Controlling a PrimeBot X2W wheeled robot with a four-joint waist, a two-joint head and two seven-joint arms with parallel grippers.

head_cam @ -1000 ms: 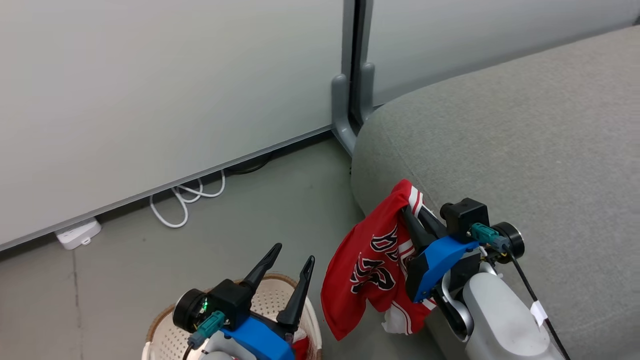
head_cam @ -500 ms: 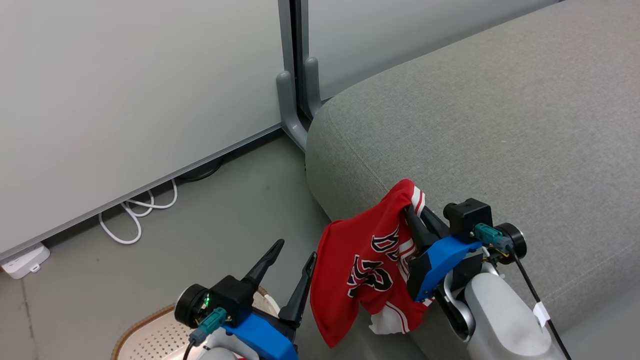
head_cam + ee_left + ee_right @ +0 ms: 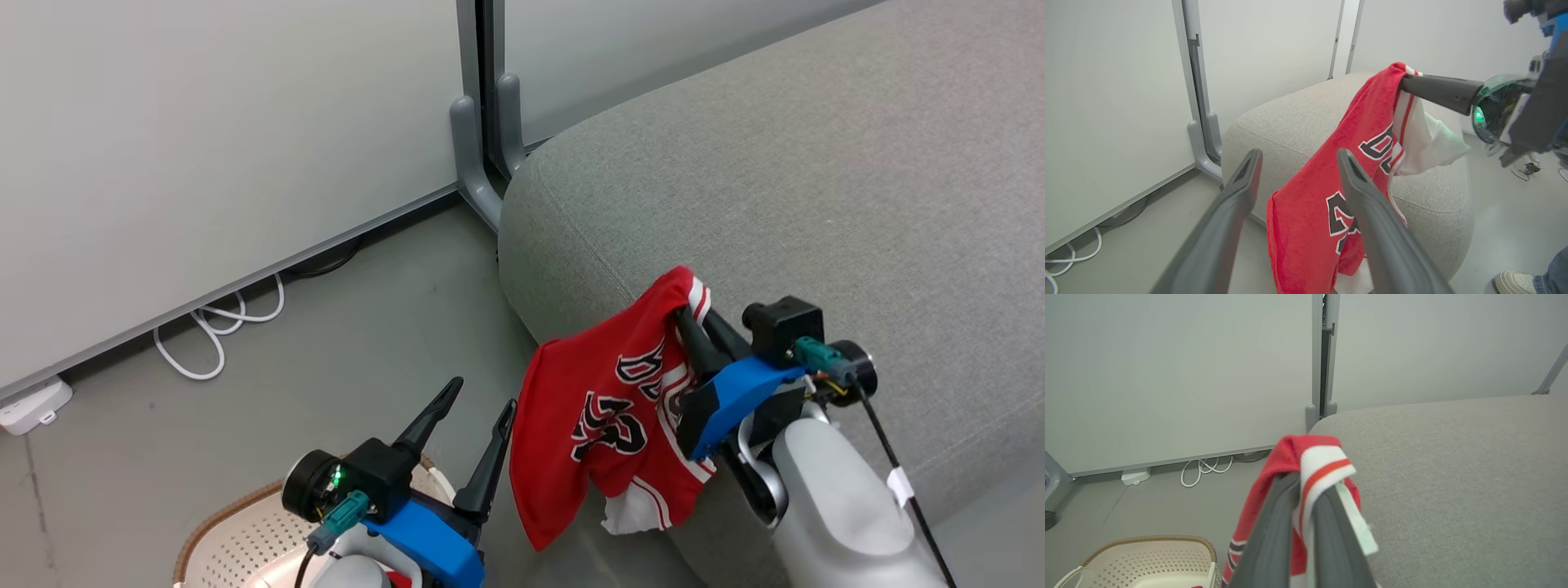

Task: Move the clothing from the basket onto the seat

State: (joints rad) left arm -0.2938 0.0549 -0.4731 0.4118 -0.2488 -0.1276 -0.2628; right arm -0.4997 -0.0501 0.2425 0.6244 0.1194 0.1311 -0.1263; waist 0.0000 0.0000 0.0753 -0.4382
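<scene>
1. Red jersey [image 3: 604,425] with black-and-white lettering and striped white trim hangs at lower centre of the head view, its white inner layer showing at the bottom hem.
2. The right gripper [image 3: 692,313] has its two dark fingers pressed together on the jersey's trimmed edge. In the right wrist view the white-and-red band lies pinched between them.
3. The jersey's held end sits over the left front edge of the grey fabric seat [image 3: 816,180]. The rest drapes down in front of the cushion's side, above the floor. Whether the cloth touches the seat I cannot tell.
4. The left gripper [image 3: 482,394], at lower centre-left of the head view, has its fingers spread with nothing between them, just left of the hanging jersey.
5. The cream perforated basket [image 3: 1143,557] with its brown rim stands on the floor at the bottom left, under the left arm.
6. A white cable [image 3: 216,327] loops along the wall base at left, beside a white power strip [image 3: 28,404].
7. A person's shoe [image 3: 1513,281] shows at the bottom right of the left wrist view.
</scene>
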